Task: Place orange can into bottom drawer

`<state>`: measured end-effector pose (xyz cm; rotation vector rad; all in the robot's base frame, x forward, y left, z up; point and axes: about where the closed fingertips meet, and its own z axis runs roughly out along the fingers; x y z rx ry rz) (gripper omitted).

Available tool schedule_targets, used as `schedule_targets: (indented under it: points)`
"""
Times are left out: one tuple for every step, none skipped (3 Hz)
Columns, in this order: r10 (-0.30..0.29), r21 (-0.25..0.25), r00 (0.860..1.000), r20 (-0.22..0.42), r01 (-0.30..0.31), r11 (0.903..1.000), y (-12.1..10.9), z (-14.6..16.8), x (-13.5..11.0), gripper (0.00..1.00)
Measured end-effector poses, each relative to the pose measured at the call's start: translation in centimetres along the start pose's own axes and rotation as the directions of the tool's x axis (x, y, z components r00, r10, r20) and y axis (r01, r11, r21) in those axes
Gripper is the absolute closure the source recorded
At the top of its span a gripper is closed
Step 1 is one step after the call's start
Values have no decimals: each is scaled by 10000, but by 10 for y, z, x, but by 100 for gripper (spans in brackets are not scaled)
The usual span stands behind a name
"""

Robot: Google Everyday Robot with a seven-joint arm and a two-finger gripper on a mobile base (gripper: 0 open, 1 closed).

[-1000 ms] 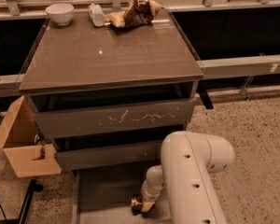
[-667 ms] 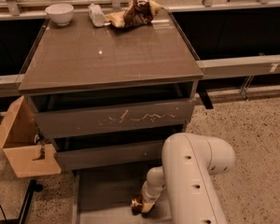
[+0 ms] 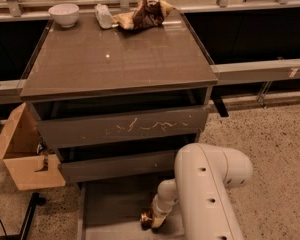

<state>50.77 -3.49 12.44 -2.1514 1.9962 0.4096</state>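
The bottom drawer (image 3: 110, 209) is pulled out at the foot of the cabinet, and its flat floor shows. My white arm (image 3: 205, 194) reaches down into it from the right. My gripper (image 3: 152, 220) is low inside the drawer, near its middle front. The orange can (image 3: 146, 219) shows as a small orange-gold shape right at the gripper's tip, at or just above the drawer floor. Most of the can is hidden by the gripper.
The scratched drawer front (image 3: 125, 126) and the plain middle drawer front (image 3: 115, 166) stand above the open drawer. On the cabinet top are a white bowl (image 3: 63, 14), a clear plastic bottle (image 3: 103, 15) and a brown snack bag (image 3: 142, 14). A cardboard box (image 3: 25, 156) stands at the left.
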Motion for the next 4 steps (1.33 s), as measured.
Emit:
schedule_targets:
  points:
    - [0, 0, 10000, 0, 0, 10000, 0, 0, 0, 26]
    - [0, -1, 10000, 0, 0, 10000, 0, 0, 0, 4]
    - [0, -12, 10000, 1, 0, 10000, 1, 1, 0, 0]
    - [0, -12, 10000, 1, 0, 10000, 1, 1, 0, 0]
